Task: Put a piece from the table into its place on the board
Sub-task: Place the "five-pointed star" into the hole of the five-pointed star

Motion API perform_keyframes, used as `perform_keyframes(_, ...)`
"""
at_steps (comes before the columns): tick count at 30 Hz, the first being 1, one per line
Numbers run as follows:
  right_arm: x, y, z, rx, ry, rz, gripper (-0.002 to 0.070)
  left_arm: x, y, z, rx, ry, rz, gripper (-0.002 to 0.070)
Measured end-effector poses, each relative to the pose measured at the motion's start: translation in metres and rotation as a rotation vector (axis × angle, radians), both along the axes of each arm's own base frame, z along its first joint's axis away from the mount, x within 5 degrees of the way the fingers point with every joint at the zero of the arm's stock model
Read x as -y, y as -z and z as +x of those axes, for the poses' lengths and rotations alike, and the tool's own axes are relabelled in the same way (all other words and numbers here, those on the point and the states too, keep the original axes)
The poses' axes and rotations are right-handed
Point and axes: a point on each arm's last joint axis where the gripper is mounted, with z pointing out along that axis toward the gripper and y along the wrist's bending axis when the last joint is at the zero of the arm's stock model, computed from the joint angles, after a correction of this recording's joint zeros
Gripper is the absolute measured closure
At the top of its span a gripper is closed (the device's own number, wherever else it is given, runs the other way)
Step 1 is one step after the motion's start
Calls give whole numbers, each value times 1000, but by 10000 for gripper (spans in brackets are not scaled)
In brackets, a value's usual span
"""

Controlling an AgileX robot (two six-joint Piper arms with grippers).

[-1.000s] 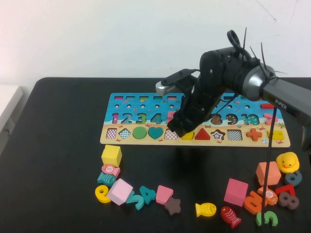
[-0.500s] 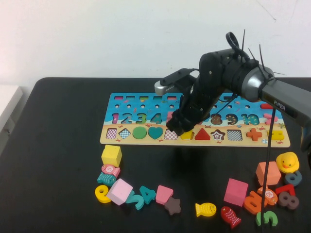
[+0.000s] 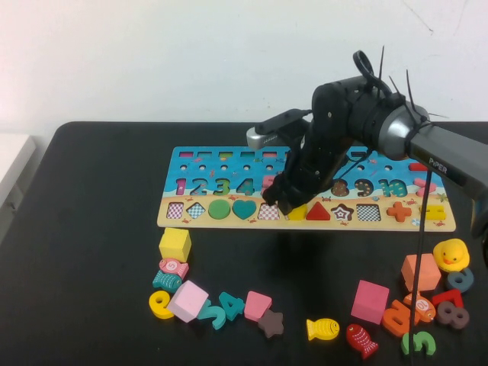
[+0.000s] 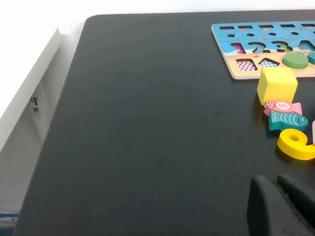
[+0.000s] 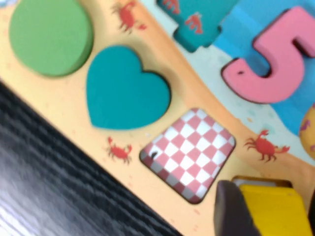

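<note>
My right gripper [image 3: 286,202] holds a yellow piece [image 5: 269,209] over the board [image 3: 191,219]; it may, I think, jam if skewed. Left gripper [image 4: 283,206] parked, seemingly closed.

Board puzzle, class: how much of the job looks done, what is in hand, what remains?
Done: green circle and teal heart sit in the board. In hand: right gripper, low over the shape row, holds a yellow piece. Left: checkered slot is empty; pink trapezoid is loose. Left gripper is parked.
</note>
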Motion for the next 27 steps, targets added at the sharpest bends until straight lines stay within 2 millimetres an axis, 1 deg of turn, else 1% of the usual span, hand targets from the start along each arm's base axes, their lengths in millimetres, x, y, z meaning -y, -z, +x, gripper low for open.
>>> perform_keyframes(2, 0, 0, 0, -12, 50, 14, 345, 0, 0, 0, 0, 0, 0, 676)
perform_keyframes(4, 0, -1, 1, -14, 94, 27, 394, 0, 0, 0, 0, 0, 0, 676)
perform_keyframes(7, 0, -1, 1, -19, 120, 34, 419, 0, 0, 0, 0, 0, 0, 676)
perform_keyframes(19, -1, 3, 3, -26, 149, 39, 427, 0, 0, 0, 0, -1, -2, 676)
perform_keyframes(21, -1, 2, 3, -24, 150, 40, 414, 0, 0, 0, 0, -1, -2, 676)
perform_keyframes(23, -1, 3, 3, -26, 154, 40, 382, 0, 0, 0, 0, -1, -2, 676)
perform_keyframes(27, -2, 4, 2, -35, 160, 40, 281, 0, 0, 0, 0, -1, -2, 676)
